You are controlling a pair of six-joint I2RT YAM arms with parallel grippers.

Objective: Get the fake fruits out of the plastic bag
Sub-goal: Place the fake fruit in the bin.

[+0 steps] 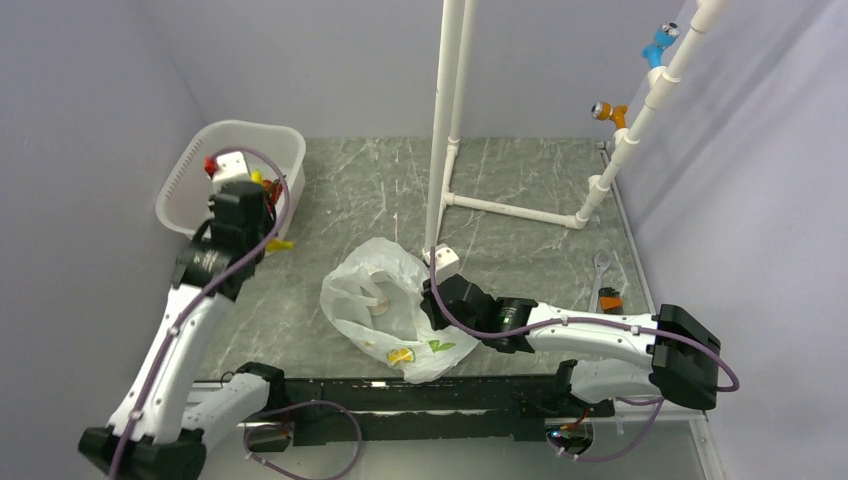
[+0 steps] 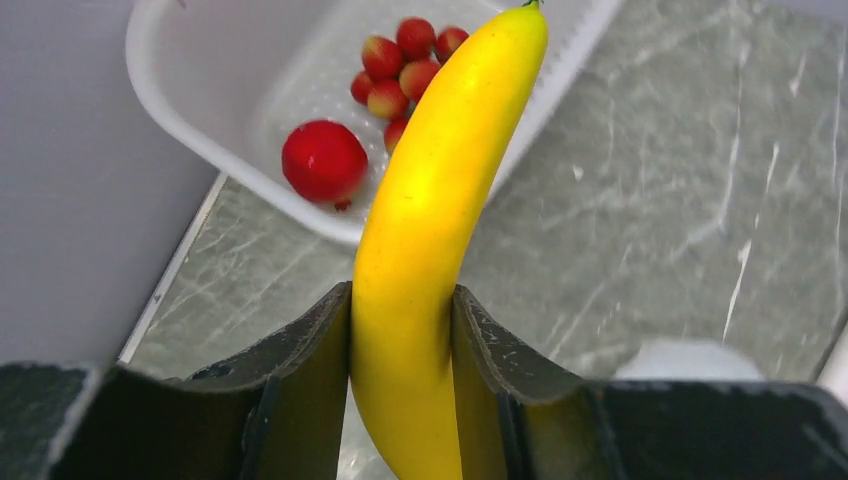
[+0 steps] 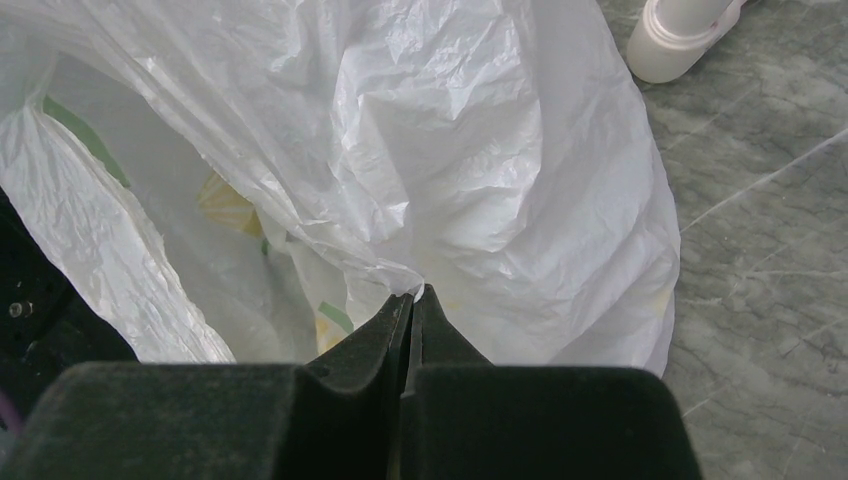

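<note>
My left gripper is shut on the yellow banana and holds it above the table just in front of the white tub. In the top view the left gripper is next to the tub, with the banana tip poking out. The larger red round fruit and the cluster of small red balls lie in the tub. My right gripper is shut on the rim of the plastic bag, which lies mid-table.
A white PVC pipe frame stands behind the bag, its foot close to the bag's right side. A metal wrench and a small orange-black object lie at the right. Grey walls enclose the table.
</note>
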